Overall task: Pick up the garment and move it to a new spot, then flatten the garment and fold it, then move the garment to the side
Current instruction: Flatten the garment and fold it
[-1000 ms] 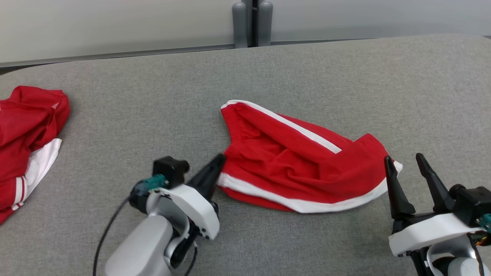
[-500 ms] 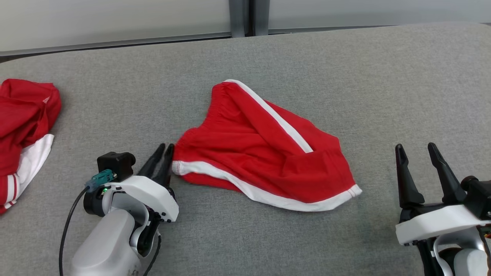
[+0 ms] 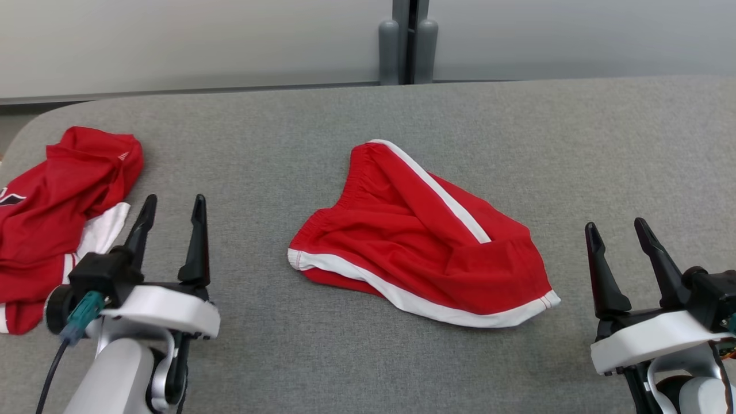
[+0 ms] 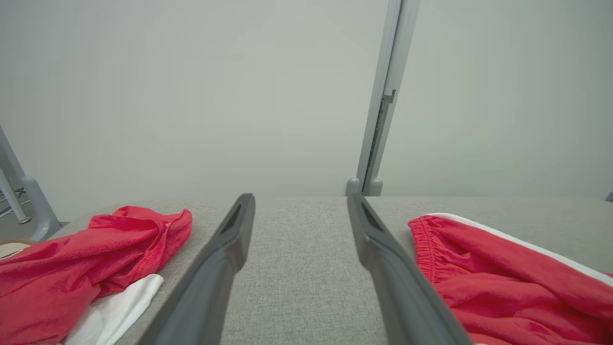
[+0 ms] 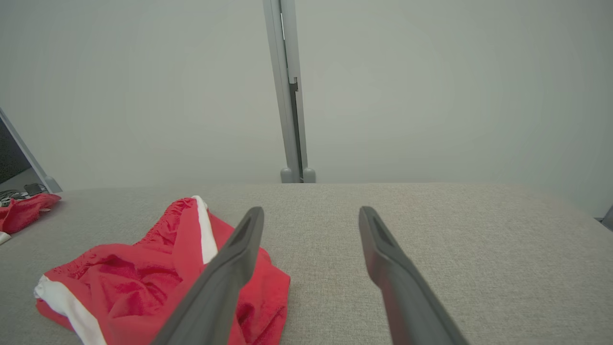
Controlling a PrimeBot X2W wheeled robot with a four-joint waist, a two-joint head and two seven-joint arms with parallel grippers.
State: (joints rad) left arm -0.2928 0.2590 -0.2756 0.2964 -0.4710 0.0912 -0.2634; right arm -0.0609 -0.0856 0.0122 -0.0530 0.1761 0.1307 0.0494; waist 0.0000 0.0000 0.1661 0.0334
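Observation:
The garment (image 3: pixel 420 241) is a pair of red shorts with white trim, lying loosely folded in the middle of the grey table (image 3: pixel 517 144). It also shows at the right of the left wrist view, garment (image 4: pixel 503 278), and at the lower left of the right wrist view, garment (image 5: pixel 143 273). My left gripper (image 3: pixel 171 206) stands open to the left of it, apart from the cloth, with nothing between its fingers. My right gripper (image 3: pixel 616 230) stands open to the right of the shorts, also holding nothing.
A second red and white piece of clothing (image 3: pixel 57 195) lies crumpled at the table's left edge, close to my left gripper, seen too as clothing (image 4: pixel 86 268). A grey post (image 3: pixel 408 40) rises behind the table against a pale wall.
My left gripper has let go of the shorts' left corner, opened wide and drawn back to the left. The shorts now lie loose. The head camera has shifted. The right gripper stays as before.

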